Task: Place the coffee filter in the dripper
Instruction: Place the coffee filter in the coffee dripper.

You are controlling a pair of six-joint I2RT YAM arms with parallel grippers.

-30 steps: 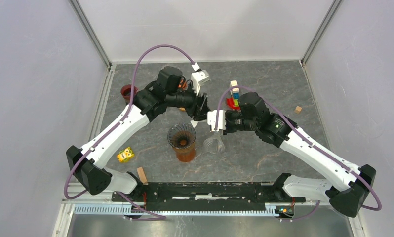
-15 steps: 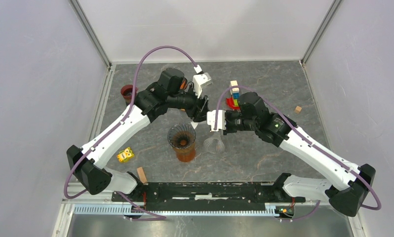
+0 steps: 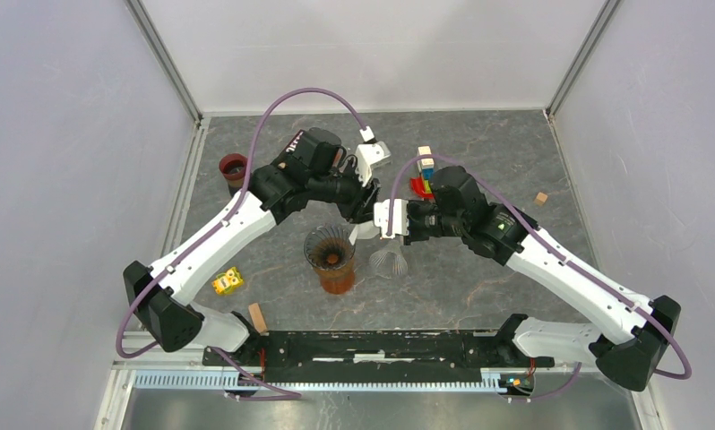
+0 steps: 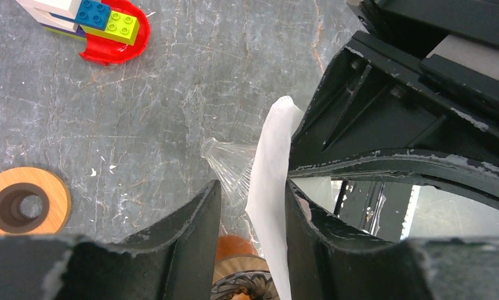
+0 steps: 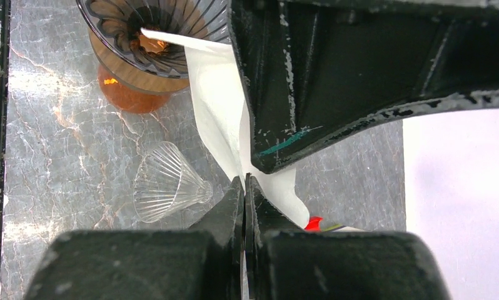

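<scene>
Coffee filter [image 5: 216,94] hangs above the table [image 3: 533,152], pinched in the clenched right gripper [image 5: 244,187]; left gripper [image 4: 252,187] straddles it, jaws apart, unclamped; tip overlaps the dripper [image 5: 109,19] rim; not yet seated.

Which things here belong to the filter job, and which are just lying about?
In the job: coffee filter, dark dripper on its amber server, right tool pinching the filter, left tool open around it.
Lying about: clear ribbed cone on its side, toy bricks in a red dish, yellow toy, wooden block, maroon cup, wooden ring.
</scene>
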